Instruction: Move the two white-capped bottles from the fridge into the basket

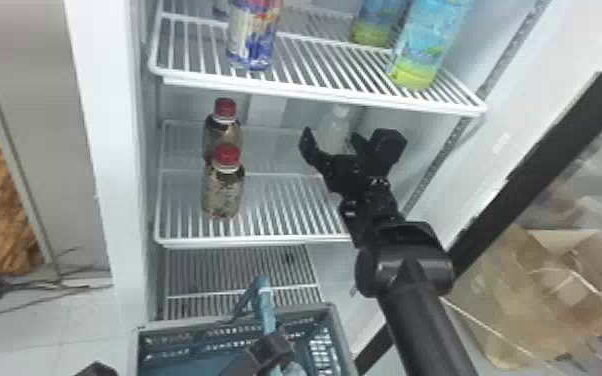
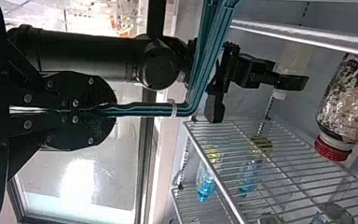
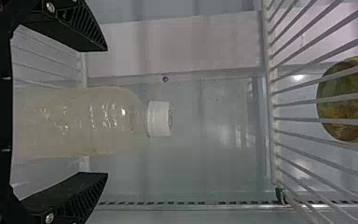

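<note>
Fridge [image 1: 110,175], white, wire-shelved. Basket [image 1: 341,335], blue-grey, in front, low. Right end effector [image 1: 347,135], fingers spread either side of one white-capped bottle [image 1: 334,131], the latter upright on the middle shelf. Left end effector [image 1: 274,345], clenched on the basket's blue handle [image 1: 265,310]. Red-capped bottles [image 1: 222,195], two, upright, same shelf, toward the left wall.

There are three wire shelves [image 1: 315,95] and one basket [image 1: 337,335]. Two red-capped bottles [image 1: 222,195] stand near the middle shelf's left edge, one white-capped bottle [image 3: 84,121] farther right; the top shelf has two blue-and-yellow bottles [image 1: 427,45] toward its right edge and one blue-and-red bottle [image 1: 252,42] toward its left.
</note>
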`<state>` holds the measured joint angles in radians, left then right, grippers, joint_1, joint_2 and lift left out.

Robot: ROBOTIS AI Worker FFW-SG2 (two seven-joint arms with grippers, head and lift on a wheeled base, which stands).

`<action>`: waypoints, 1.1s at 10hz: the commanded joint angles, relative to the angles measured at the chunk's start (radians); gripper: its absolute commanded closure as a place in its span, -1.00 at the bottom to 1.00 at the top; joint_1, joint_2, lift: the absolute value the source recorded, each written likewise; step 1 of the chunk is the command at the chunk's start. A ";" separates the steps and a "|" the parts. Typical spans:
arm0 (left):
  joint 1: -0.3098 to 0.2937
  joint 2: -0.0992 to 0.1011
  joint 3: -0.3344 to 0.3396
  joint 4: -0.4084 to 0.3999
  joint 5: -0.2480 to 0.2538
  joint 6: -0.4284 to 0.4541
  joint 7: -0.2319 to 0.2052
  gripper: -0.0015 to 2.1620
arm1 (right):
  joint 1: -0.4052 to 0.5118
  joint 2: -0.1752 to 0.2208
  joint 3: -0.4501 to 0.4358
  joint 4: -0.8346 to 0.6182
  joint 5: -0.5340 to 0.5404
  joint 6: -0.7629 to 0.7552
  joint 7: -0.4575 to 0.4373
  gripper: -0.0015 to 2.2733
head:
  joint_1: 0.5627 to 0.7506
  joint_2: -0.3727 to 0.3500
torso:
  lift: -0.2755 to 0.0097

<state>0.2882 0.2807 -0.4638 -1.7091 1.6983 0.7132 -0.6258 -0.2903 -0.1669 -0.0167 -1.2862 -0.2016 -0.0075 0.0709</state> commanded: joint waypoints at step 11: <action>-0.001 0.002 -0.007 0.007 0.019 0.008 0.001 0.03 | 0.025 0.000 -0.015 -0.060 0.000 0.012 -0.011 -0.23 | 0.41 -0.94 | -0.89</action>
<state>0.2850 0.2823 -0.4723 -1.7020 1.7170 0.7167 -0.6243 -0.2766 -0.1687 -0.0264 -1.3247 -0.2090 0.0050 0.0600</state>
